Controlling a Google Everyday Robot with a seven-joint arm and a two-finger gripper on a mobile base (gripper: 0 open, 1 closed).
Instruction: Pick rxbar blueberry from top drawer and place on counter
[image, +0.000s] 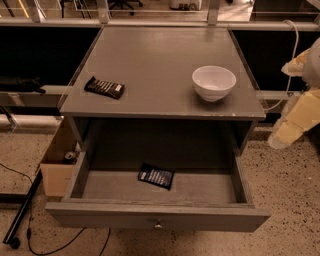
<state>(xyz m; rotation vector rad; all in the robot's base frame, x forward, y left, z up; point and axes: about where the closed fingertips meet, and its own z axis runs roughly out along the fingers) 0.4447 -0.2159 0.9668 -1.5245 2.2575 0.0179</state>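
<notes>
Gripper (286, 131) can be seen at the far right edge of the camera view, a pale cream blur hanging in the air beside the cabinet, roughly level with the gap under the counter (155, 65). Whether it's clenched or released can't be told from this, but nothing is seen carried in it, and it's kept well apart from everything on the cabinet.

Rxbar blueberry (156, 176) is found way off to the gripper's left and lower down, lying flat on the floor of the top drawer (157, 218). The drawer is pulled fully out, and the bar is set a bit skewed near the middle, slightly toward the side farther from the gripper. No wall is touched by it. A small metal knob (158, 225) is mounted at the centre of the drawer front.

Up on the counter, a white bowl (214, 82) is placed upright on the side nearest the gripper. A second snack bar (104, 87), black-brown with white text, is laid flat near the counter's far-side edge, well apart from the bowl.

Past the cabinet, on the side away from the gripper, an open cardboard box (56, 172) is parked on the speckled floor (295, 200) with what looks like a can (70, 156) inside. Black cables (55, 247) are trailed across the floor below it.
</notes>
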